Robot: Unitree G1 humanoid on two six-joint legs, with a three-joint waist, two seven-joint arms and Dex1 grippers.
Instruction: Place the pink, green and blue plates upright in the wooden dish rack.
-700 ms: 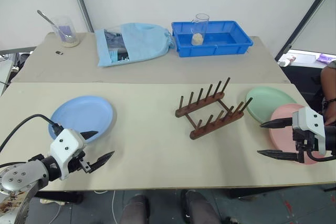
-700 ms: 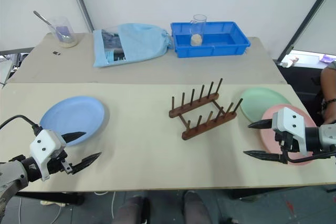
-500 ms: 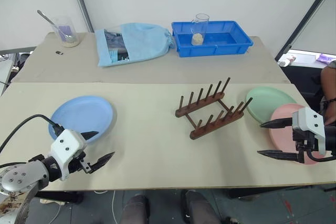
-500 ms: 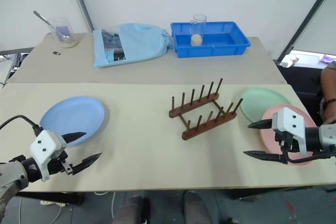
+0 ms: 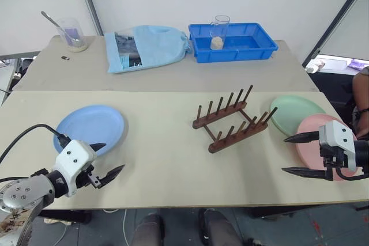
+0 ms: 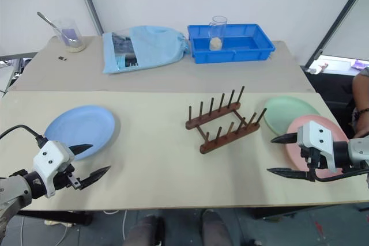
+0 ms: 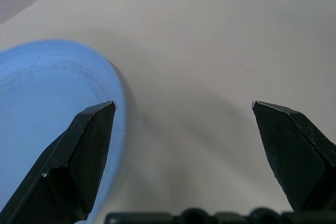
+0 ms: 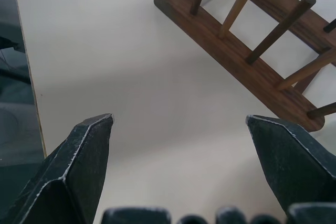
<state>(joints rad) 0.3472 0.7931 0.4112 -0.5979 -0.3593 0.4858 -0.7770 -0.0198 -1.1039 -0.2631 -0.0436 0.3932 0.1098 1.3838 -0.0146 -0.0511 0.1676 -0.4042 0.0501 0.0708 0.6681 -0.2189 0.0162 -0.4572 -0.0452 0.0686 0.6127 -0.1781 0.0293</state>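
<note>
Three plates on the near bench (image 5: 167,159), all lying flat: one blue plate (image 5: 90,128) toward the left edge, one green plate (image 5: 297,113) toward the right edge, one pink plate (image 5: 314,142) just nearer the front and lapping the green one's rim, close to the right front corner. One wooden dish rack (image 5: 232,119) between them, right of the bench's middle, set askew to the edges, two rails with two rows of upright pegs, no plate in it. Two grippers, both with fingers spread wide and nothing between them: left gripper (image 5: 107,159) low over the front left part of the bench, one fingertip over the blue plate's near rim, the other over bare bench, seen likewise in the left wrist view; right gripper (image 5: 294,154) near the front right corner, just beside the pink plate's left rim, pointed across the bench toward the rack, whose near rail and pegs show in the right wrist view beyond the parted fingers (image 8: 79,161). On the far bench (image 5: 242,73): one deep blue tray (image 5: 233,42) toward its right end with one clear cup (image 5: 218,31) standing in it, one light blue cloth bag (image 5: 147,47) near the middle, one clear beaker (image 5: 72,34) with one spoon (image 5: 52,21) leaning in it by the far left corner, one small dark item (image 5: 65,57) just in front of the beaker
</note>
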